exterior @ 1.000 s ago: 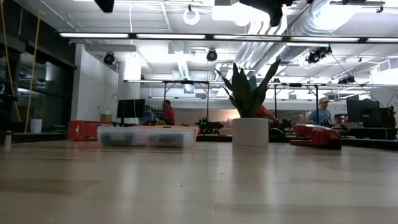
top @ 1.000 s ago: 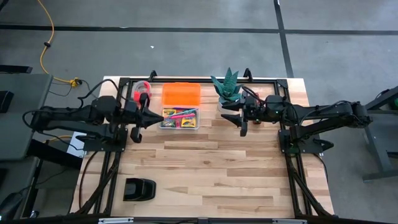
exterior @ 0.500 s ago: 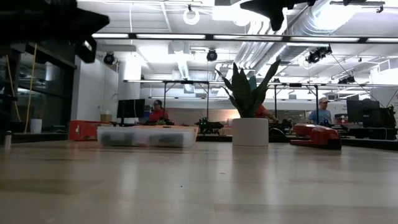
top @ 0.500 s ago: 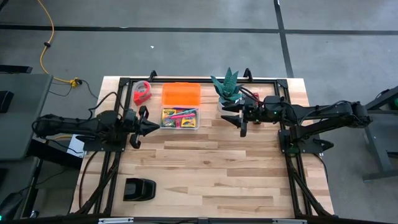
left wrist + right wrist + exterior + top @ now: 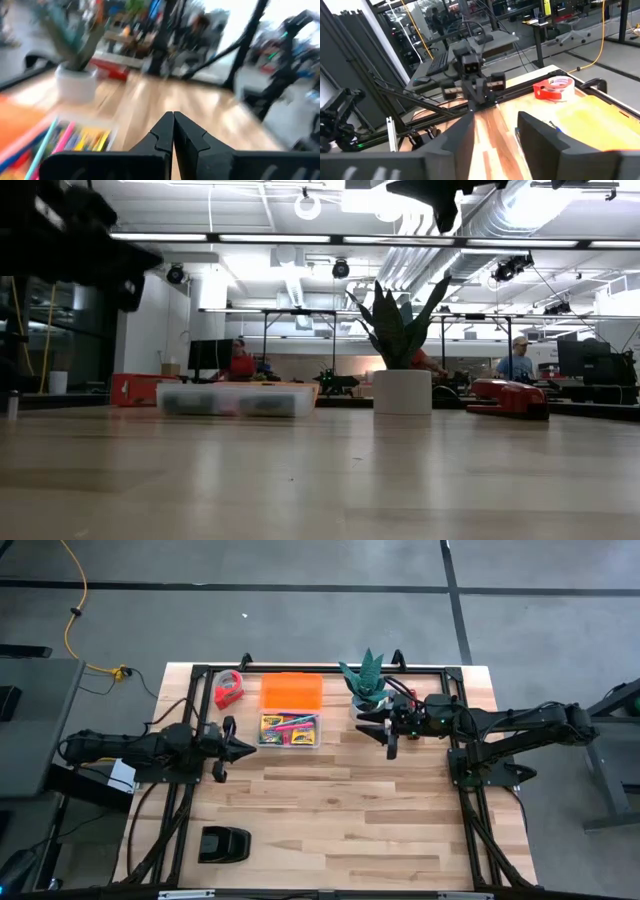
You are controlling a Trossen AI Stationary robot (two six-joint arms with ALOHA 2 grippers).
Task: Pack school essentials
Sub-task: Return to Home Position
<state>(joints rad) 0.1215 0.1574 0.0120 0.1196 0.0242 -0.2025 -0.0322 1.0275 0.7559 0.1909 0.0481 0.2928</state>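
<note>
A clear box stands on the table's far-middle part and holds the school essentials: a yellow-and-green crayon box and pink and teal pens. In the left wrist view the crayon box and the pens show at the picture's lower left. My left gripper is shut and hovers just left of the box's near-left corner. My right gripper is open and hangs in the air right of the box, near the plant. The eraser is not visible.
An orange lid lies behind the box, with a red tape dispenser to its left. A potted plant stands at the far edge. A black object sits near the near-left corner. People move in the room beyond.
My left gripper has drawn back from the box's left side toward the table's near-left and come lower, entering the low view from above. The right arm, the box and its contents have kept still.
</note>
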